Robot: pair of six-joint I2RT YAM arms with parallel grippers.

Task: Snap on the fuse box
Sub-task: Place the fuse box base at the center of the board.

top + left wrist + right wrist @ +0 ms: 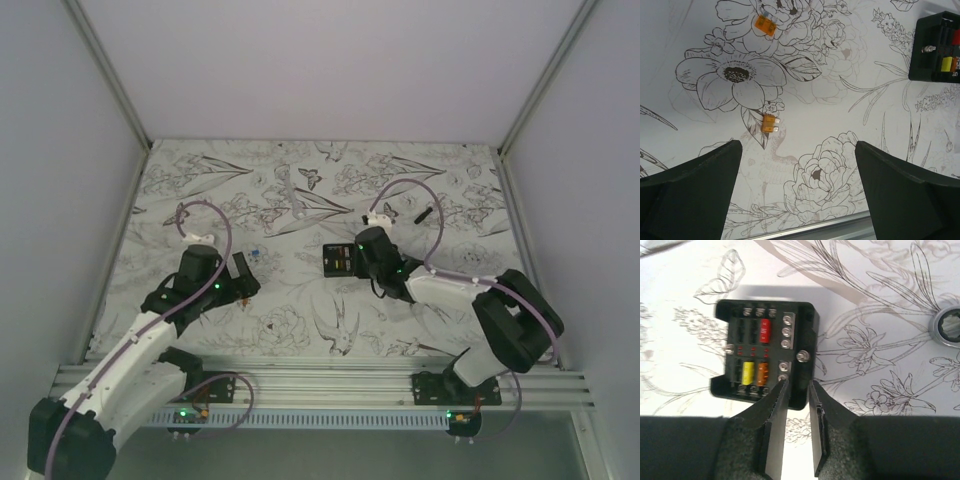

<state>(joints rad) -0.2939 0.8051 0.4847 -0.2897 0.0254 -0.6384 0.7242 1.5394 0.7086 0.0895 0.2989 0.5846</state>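
Note:
The fuse box [340, 261] is a small black square box lying open side up in the middle of the flowered mat. In the right wrist view the fuse box [765, 352] shows a red, a yellow and an orange fuse inside. My right gripper [799, 382] has its fingers slightly open and empty above the box's right wall near the near corner; it also shows in the top view [360, 262]. My left gripper [797, 145] is open and empty above the mat, left of the box [935, 47]. It shows in the top view too [240, 272].
Two loose orange fuses [769, 123] [765, 24] lie on the mat ahead of the left gripper. A metal wrench end [947, 330] lies right of the box. A short black stick [424, 214] and a clear plastic piece [297, 200] lie farther back. White walls stand on three sides.

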